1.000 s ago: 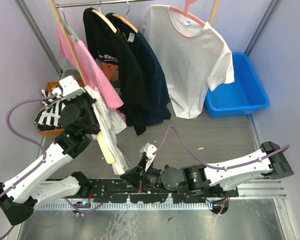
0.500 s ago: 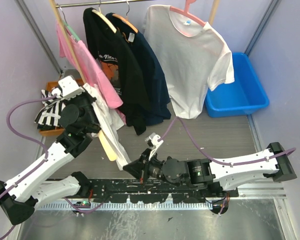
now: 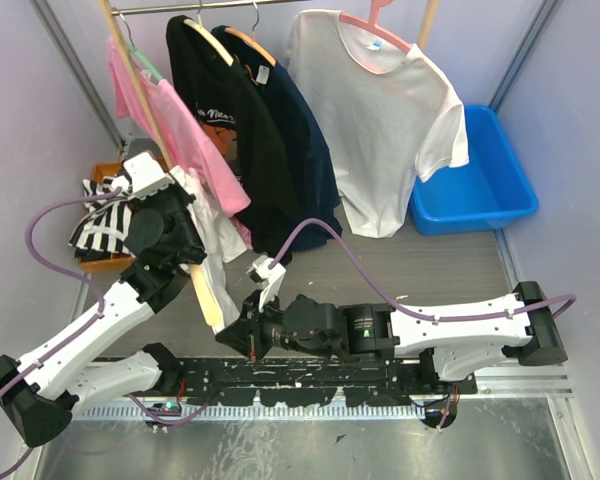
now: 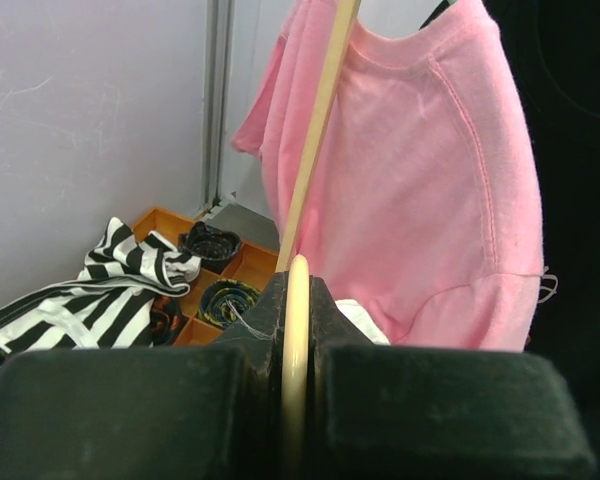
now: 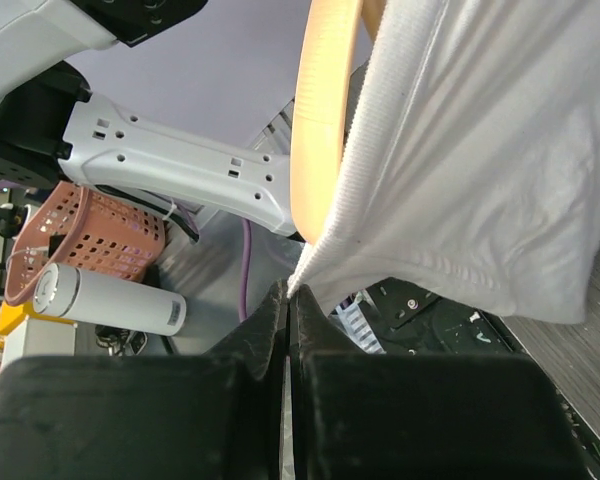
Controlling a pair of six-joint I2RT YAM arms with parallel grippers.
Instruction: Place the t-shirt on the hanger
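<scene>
Left claw (image 4: 296, 292): mine, clamped on the hanger (image 4: 296, 340).
Right claw (image 5: 287, 300): pinching the t-shirt (image 5: 480, 150) edge.
Axis: hanger slants down toward my right claw, its tip just above.

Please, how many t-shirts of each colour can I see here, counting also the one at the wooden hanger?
pink t-shirt: 1
black t-shirt: 1
navy t-shirt: 1
white: 2, the white t-shirt on the rail and the white t-shirt at the wooden hanger
Total: 5

Left hand (image 3: 192, 265) clamped on hanger (image 3: 208, 298), tilted, white t-shirt (image 3: 220, 232) draped beside it. Right hand (image 3: 232, 337) closed at hanger's lower end. Blue bin (image 3: 470, 218) far right.
</scene>
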